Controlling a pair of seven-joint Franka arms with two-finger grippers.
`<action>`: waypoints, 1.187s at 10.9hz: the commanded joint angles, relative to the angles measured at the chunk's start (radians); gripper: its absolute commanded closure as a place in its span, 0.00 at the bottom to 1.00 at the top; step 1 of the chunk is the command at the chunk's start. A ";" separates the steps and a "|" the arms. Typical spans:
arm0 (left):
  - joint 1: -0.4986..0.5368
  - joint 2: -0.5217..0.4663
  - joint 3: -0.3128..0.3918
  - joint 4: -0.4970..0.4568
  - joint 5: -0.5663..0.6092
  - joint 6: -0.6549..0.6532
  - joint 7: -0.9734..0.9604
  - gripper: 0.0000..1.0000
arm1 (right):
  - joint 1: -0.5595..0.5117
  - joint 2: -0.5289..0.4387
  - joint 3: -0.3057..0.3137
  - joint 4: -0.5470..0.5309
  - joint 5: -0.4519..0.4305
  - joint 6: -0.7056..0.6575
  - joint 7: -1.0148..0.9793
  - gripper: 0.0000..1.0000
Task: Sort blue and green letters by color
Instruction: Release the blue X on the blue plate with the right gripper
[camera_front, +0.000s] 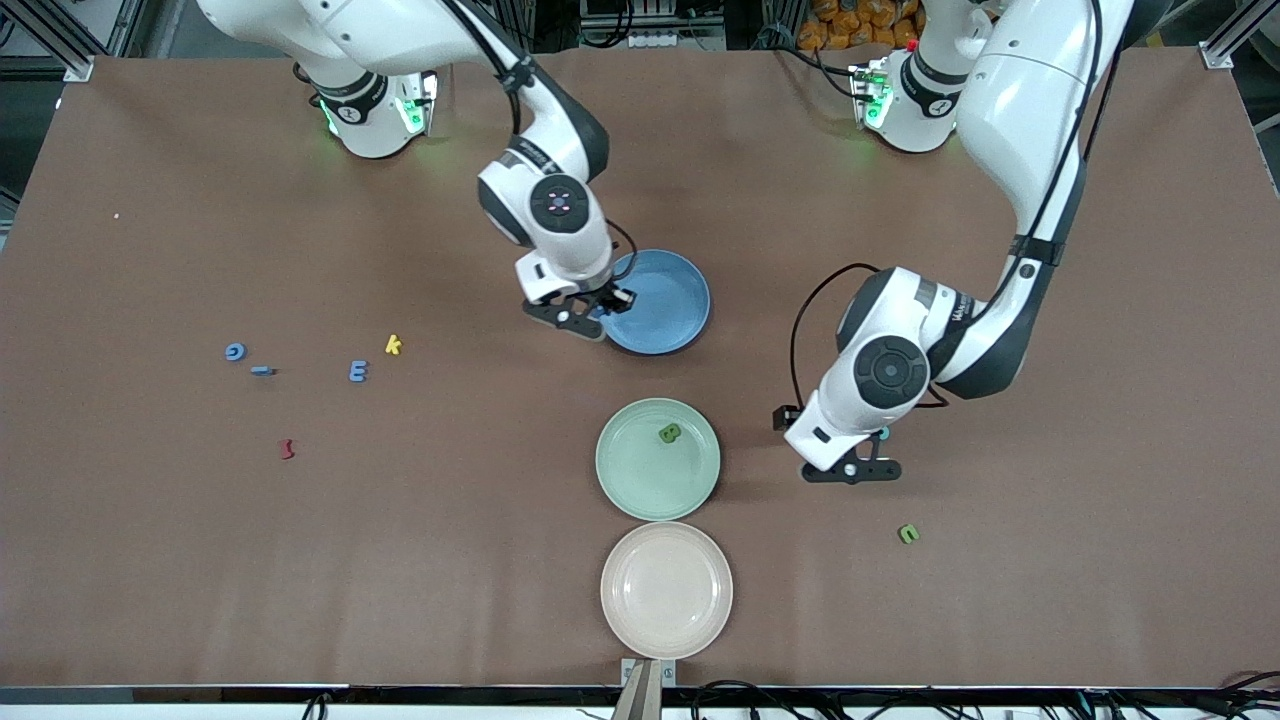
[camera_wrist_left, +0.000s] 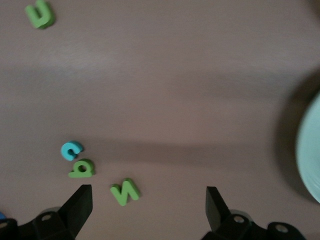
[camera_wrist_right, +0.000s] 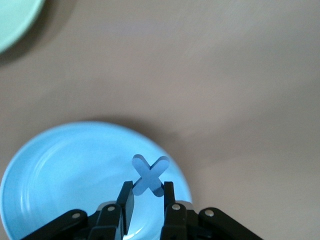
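Your right gripper (camera_wrist_right: 146, 196) is pinching a blue X (camera_wrist_right: 148, 176) by its lower legs above the rim of the blue plate (camera_front: 672, 330). Release there and the letter is risking a bounce off the rim onto the table. Your left gripper (camera_wrist_left: 149, 206) is hanging with jaws spread wide and empty beside the green plate (camera_front: 640, 480), over a green n (camera_wrist_left: 124, 191), a green b (camera_wrist_left: 81, 169) and what is probably a teal c (camera_wrist_left: 71, 149). These are lying so close together that a descent could catch two. A green B (camera_front: 669, 433) is already lying in the green plate.
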 joint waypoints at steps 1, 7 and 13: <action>0.031 -0.035 -0.010 -0.089 0.013 0.030 -0.246 0.10 | 0.077 0.078 -0.001 0.096 -0.011 -0.021 0.120 0.88; 0.033 -0.027 -0.010 -0.215 0.025 0.214 -0.638 0.20 | 0.123 0.097 0.001 0.147 -0.014 -0.084 0.192 0.00; 0.057 -0.039 -0.009 -0.284 0.043 0.240 -0.615 0.20 | -0.041 0.068 -0.056 0.184 -0.015 -0.237 0.032 0.00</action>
